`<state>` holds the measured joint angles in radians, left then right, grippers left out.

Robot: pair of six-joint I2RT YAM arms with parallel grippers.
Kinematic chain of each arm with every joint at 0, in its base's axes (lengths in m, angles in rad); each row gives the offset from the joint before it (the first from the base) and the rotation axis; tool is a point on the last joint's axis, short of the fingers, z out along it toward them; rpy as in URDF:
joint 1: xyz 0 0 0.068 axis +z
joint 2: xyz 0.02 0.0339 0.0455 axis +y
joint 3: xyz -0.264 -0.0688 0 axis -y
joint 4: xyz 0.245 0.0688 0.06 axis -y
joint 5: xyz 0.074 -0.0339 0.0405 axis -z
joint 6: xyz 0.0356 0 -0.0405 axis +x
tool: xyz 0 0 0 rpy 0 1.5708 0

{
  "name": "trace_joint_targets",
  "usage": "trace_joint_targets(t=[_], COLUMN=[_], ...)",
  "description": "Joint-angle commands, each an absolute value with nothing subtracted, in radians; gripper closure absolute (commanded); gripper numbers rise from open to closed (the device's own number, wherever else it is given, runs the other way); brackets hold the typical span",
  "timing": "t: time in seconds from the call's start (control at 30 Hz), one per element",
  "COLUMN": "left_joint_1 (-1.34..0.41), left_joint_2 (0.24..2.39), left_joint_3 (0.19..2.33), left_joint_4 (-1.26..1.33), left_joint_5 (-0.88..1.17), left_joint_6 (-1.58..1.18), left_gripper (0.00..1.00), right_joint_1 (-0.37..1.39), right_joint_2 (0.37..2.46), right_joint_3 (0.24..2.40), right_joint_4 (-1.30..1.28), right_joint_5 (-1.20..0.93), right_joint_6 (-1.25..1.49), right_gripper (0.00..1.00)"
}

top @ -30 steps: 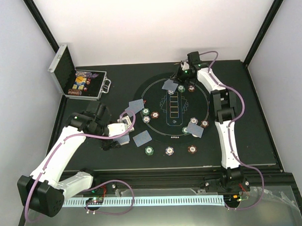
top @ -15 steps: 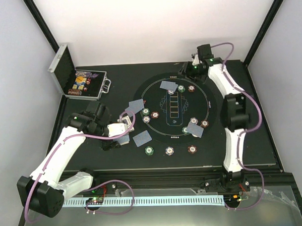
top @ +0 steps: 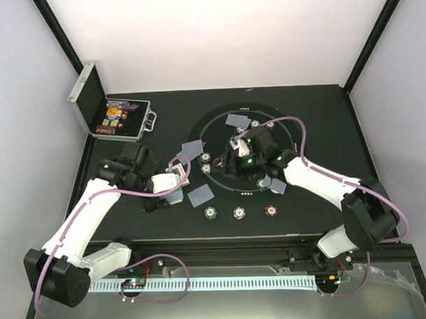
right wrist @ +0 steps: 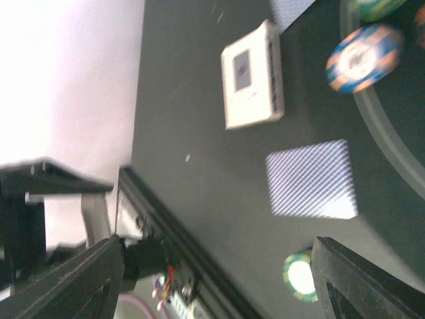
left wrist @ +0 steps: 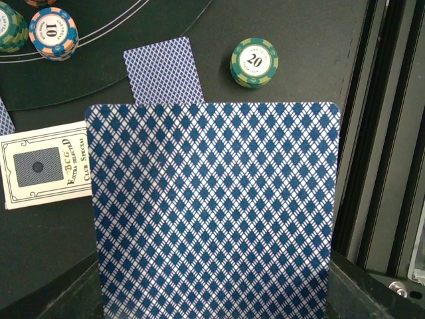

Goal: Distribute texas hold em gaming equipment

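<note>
Apparently the left claw (top: pixel 172 185) pinches a card (left wrist: pixel 212 206) upright; the right claw (right wrist: pixel 218 247) gapes wide.

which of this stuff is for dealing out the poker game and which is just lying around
For the job: held card, face-down card, green chip, blue-and-orange chip.
Lying about: card box, silver case.

Left arm (top: pixel 82 220): extended forward from its base, elbow bent, wrist turned to the right. Left claw (top: pixel 173 187): jaws closed on a blue diamond-backed playing card (left wrist: pixel 212 206). Right arm (top: pixel 319 180): folded sharply at the elbow, forearm angled forward and left. Right claw (right wrist: pixel 216 266): fingers set wide apart, nothing between them.
</note>
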<state>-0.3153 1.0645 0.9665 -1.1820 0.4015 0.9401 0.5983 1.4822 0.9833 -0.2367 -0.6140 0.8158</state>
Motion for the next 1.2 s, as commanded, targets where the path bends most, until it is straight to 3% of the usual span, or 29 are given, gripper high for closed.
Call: trace_joint_targets(t=[0.0, 0.47, 0.97, 1.17], left_joint_1=[-0.313, -0.314, -0.314, -0.314], left_joint_2=[1.057, 1.06, 1.053, 1.053], left_joint_3=[1.014, 1.023, 1.017, 1.018], left_joint_4=[-1.191, -1.2, -1.206, -1.207], left_joint_5=[0.442, 0.458, 0.454, 0.445], left_joint_6=[0.946, 0.95, 0.955, 0.954], left_gripper=[0.98, 0.98, 0.98, 0.98], right_joint_1=[0.727, 0.957, 0.974, 0.936], right_joint_2=[1.445, 1.666, 1.784, 1.785], right_joint_3=[0.924, 1.0, 1.041, 0.978], right_joint_4=[0.017, 0.254, 0.327, 0.354], right_joint_5=[-0.655, -0.652, -0.697, -0.705], right_joint_6=[0.971, 1.124, 1.168, 1.173], right_gripper=[0.21, 0.26, 0.3, 0.38])
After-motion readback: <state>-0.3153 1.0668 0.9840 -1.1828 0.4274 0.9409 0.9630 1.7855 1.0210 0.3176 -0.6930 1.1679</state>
